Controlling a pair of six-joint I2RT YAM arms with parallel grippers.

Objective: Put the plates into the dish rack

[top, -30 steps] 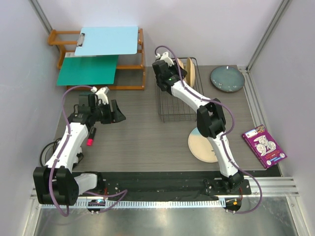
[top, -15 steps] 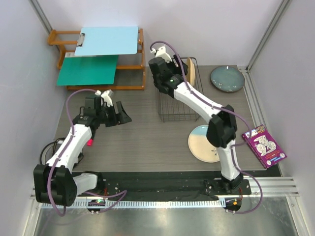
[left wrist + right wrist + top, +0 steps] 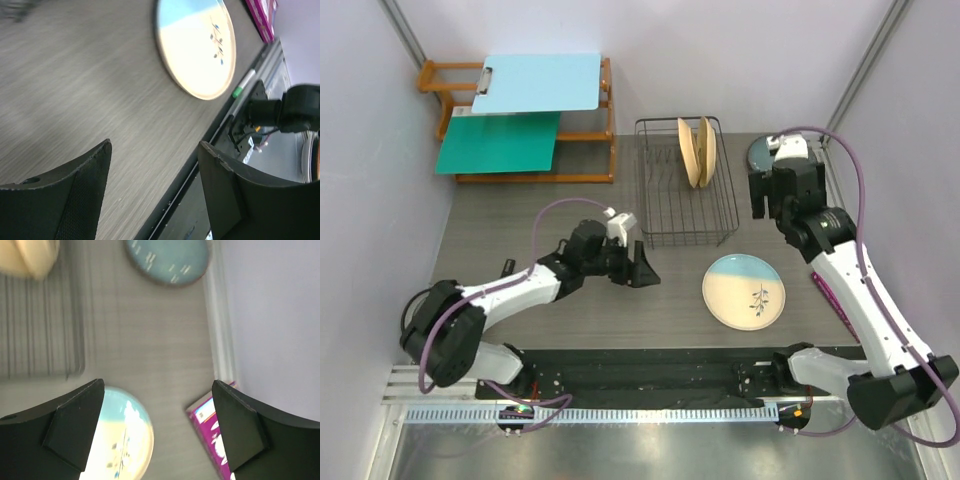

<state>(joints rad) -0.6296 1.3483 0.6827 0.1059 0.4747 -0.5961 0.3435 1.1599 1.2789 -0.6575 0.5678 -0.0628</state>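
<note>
Two tan plates (image 3: 697,152) stand on edge in the black wire dish rack (image 3: 660,215). A cream plate (image 3: 744,290) with a blue band lies flat on the table right of my left gripper (image 3: 638,268), which hovers open and empty. In the left wrist view that cream plate (image 3: 197,45) lies ahead of the gripper (image 3: 155,147). The dark teal plate (image 3: 758,152) lies at the back right, partly hidden by my right arm. My right gripper (image 3: 772,205) hangs open and empty over the table between the teal plate (image 3: 167,260) and the cream plate (image 3: 122,440).
An orange wooden rack (image 3: 605,110) holding blue and green clipboards stands at the back left. A magenta book (image 3: 207,422) lies near the right edge, under my right arm. The black base rail (image 3: 650,365) runs along the near edge.
My right gripper has opened and swung from the dish rack to the right, leaving two tan plates standing there. My left arm has reached right, toward the cream plate.
</note>
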